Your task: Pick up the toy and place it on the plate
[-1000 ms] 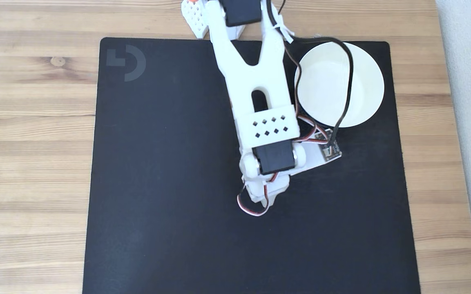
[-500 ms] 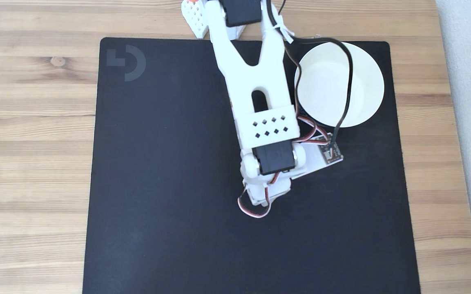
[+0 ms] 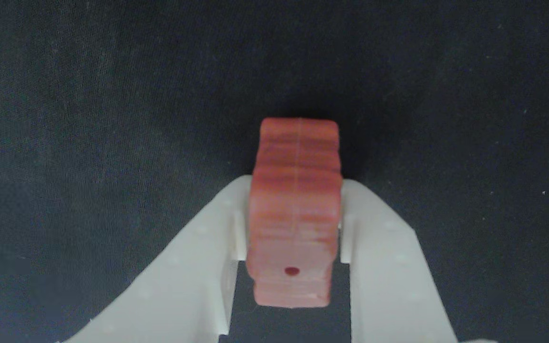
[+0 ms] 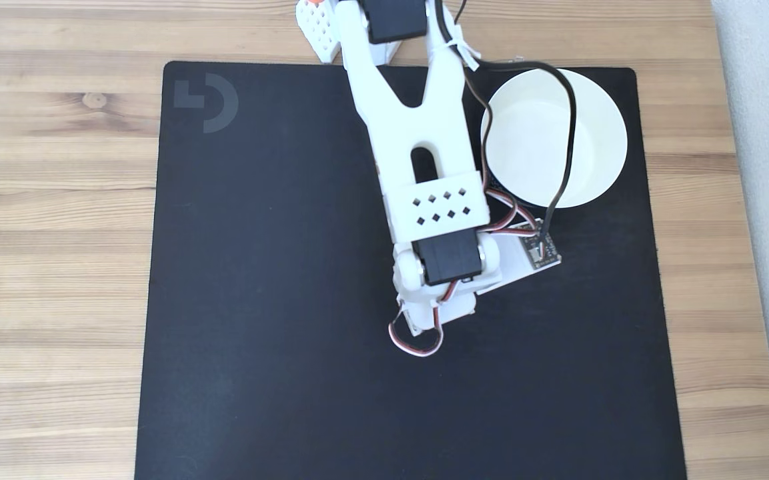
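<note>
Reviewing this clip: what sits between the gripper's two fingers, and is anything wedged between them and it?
In the wrist view, the toy sits edge-on in the gripper, with the white fingers pressed against its sides and nothing else wedged in.

Desk setup, wooden tabletop [image 4: 57,200], black mat [image 4: 277,333]

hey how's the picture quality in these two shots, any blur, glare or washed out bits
Wrist view: dim and grainy over the black fabric mat; the small reddish-brown block toy looks soft-edged between the white plastic gripper fingers, with a faint shadow beyond it. Fixed view: bright, even daylight, sharp wood grain on the table; the round white plate is nearly washed out, its surface detail lost.
</note>
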Motion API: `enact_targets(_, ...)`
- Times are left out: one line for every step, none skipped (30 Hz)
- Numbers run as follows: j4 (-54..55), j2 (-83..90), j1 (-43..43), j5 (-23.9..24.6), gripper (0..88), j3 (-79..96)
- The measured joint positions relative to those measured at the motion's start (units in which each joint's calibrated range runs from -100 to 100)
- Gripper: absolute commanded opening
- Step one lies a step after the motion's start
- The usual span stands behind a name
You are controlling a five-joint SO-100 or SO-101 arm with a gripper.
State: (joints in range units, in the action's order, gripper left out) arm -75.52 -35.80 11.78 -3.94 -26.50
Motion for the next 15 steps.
enact_targets(0.0,0.0,0.0,0.0,2.2,0.0)
enact_targets(0.0,0.0,0.0,0.0,2.2,0.0)
enact_targets(-0.08,0.0,0.0,0.0,2.2,-0.47)
enact_targets(-0.08,-0.08,0.0,0.0,2.2,-0.85)
enact_targets(-0.25,-0.08,0.0,0.0,2.2,-1.89)
enact_targets(-0.17,-0.08,0.0,0.0,2.2,-3.5)
enact_targets(-0.34,-0.08,0.0,0.0,2.2,-5.1)
enact_targets(-1.01,-0.08,0.0,0.0,2.2,-8.69)
enact_targets(-1.27,-0.08,0.0,0.0,2.2,-9.35)
enact_targets(-2.28,-0.08,0.0,0.62,2.2,-10.77)
enact_targets(-3.88,-0.17,0.25,1.54,2.2,-12.85)
enact_targets(-4.14,-0.17,0.5,2.21,2.2,-15.12)
enact_targets(-4.98,0.0,1.0,2.88,2.2,-18.14)
enact_targets(-5.57,0.0,1.41,3.14,2.2,-19.37)
enact_targets(-6.08,-0.08,1.91,3.24,2.2,-20.88)
